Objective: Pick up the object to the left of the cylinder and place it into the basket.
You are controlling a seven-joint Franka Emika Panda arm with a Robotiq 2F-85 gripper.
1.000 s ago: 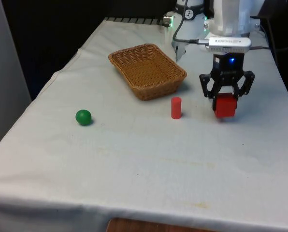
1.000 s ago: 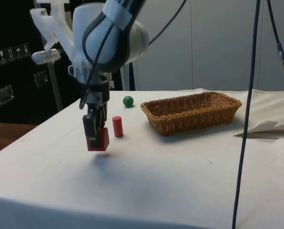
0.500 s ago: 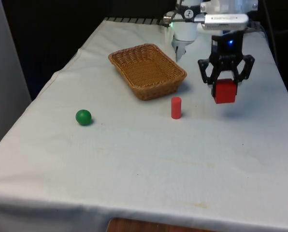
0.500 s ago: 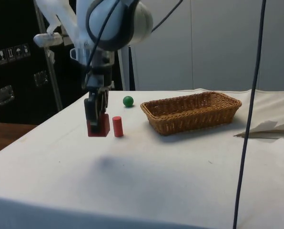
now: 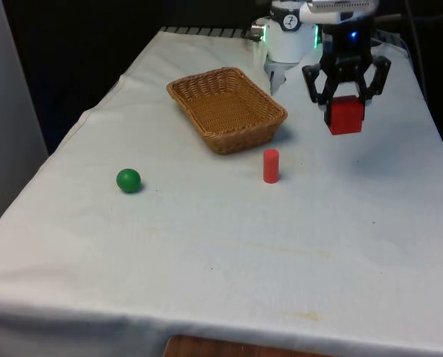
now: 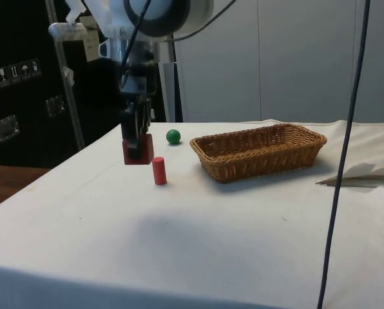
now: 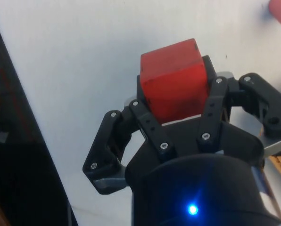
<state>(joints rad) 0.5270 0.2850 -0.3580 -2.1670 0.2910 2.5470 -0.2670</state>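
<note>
**Red cube held aloft**

The wicker basket is sitting far on the white cloth. The gripper is clamping the red cube in the air, right of the red cylinder. The green ball is lying left.

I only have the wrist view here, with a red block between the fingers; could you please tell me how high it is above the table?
Observer: In the side view the red block hangs clear of the cloth, its underside about level with the top of the red cylinder.
Operator: Thank you. Where is the basket from there?
Observer: In the front view the wicker basket sits toward the front view's left of the gripper, with nothing in it.
Operator: Is anything else on the table?
Observer: A green ball lies alone on the cloth, well off to the front view's left of the cylinder.
</note>
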